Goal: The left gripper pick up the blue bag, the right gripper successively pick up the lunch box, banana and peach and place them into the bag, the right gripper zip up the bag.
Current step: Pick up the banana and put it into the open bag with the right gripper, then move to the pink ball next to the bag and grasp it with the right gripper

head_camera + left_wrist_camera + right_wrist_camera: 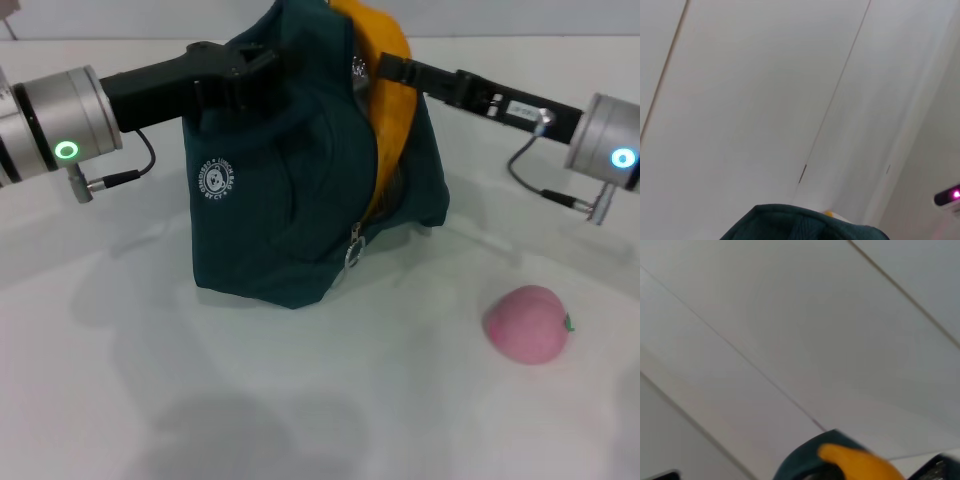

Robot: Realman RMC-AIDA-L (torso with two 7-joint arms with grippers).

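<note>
Right gripper (pixel 385 68), open beside the banana (pixel 385 110) half-sunk in the blue bag (pixel 290 190) mid-table, risks snagging the zip opening if the left gripper (pixel 245 75), pinching the rim, slackens.

The blue bag (pixel 290 190) stands on the table (pixel 150 380), the banana (pixel 385 110) upright in its opening. The peach (pixel 528 323) lies on the table, in front and to the right, well apart.

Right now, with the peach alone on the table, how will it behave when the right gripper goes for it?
The peach looks round, so a nudge would probably roll it. Its surface looks matte, likely not slippery. The right gripper is at the blue bag.
</note>
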